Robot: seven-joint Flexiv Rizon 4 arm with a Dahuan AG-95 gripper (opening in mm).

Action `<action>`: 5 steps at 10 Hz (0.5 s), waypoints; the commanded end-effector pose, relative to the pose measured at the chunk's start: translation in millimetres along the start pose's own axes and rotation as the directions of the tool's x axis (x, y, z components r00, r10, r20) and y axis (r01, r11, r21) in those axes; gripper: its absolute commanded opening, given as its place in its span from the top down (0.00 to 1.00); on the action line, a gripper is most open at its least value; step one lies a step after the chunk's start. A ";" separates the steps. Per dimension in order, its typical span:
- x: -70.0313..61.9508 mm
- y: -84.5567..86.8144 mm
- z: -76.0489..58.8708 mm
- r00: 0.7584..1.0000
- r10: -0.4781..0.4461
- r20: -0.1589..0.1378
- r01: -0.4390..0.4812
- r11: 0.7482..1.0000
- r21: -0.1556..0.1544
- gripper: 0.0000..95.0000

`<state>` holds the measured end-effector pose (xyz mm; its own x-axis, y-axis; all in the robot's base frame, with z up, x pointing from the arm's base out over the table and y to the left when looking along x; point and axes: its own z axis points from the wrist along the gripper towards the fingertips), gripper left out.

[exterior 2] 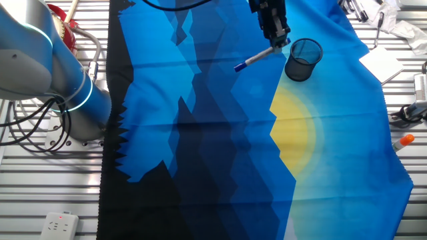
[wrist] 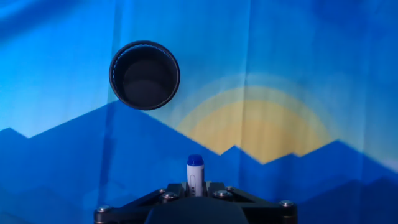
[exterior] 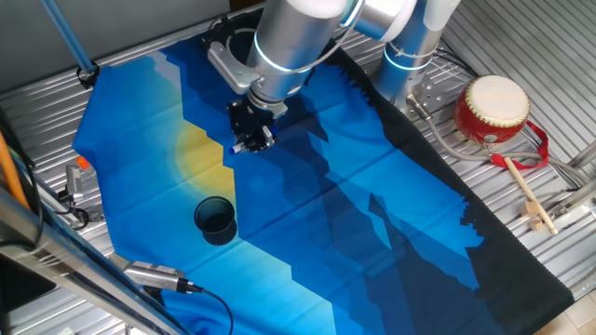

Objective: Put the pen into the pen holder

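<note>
Pen (wrist: 195, 175) blue tip up, apparently clamped in gripper (wrist: 195, 190); pen holder (wrist: 145, 75) upper left on blue cloth (wrist: 323, 62).

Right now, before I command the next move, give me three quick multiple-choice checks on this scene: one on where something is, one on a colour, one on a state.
1. Where is the pen?
A. Lying on the cloth
B. Held in the fingers, off the cloth
C. Inside the pen holder

2. What colour is the pen's tip?
A. Red
B. Green
C. Blue

3. What is in the pen holder?
A. Nothing
B. The pen
C. A drumstick

Answers:
1. B: the other fixed view shows the gripper clamping one end while the pen sticks out sideways above the cloth.
2. C: the hand view shows a blue cap on the white barrel.
3. A: the hand view looks straight into its bare dark interior.
</note>
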<state>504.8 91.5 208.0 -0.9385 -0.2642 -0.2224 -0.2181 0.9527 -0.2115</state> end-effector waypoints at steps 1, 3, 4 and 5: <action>0.7 -0.7 -0.2 1.000 -0.018 0.024 0.018 1.000 -0.008 1.00; 0.7 -0.7 -0.2 0.999 -0.028 0.041 0.029 0.999 -0.017 1.00; 0.7 -0.7 -0.2 0.999 -0.033 0.042 0.034 0.999 -0.020 1.00; 0.7 -0.7 -0.2 0.998 -0.044 0.041 0.045 0.999 -0.017 1.00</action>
<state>503.3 90.3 208.4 -0.9147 -0.3136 -0.2548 -0.2662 0.9421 -0.2037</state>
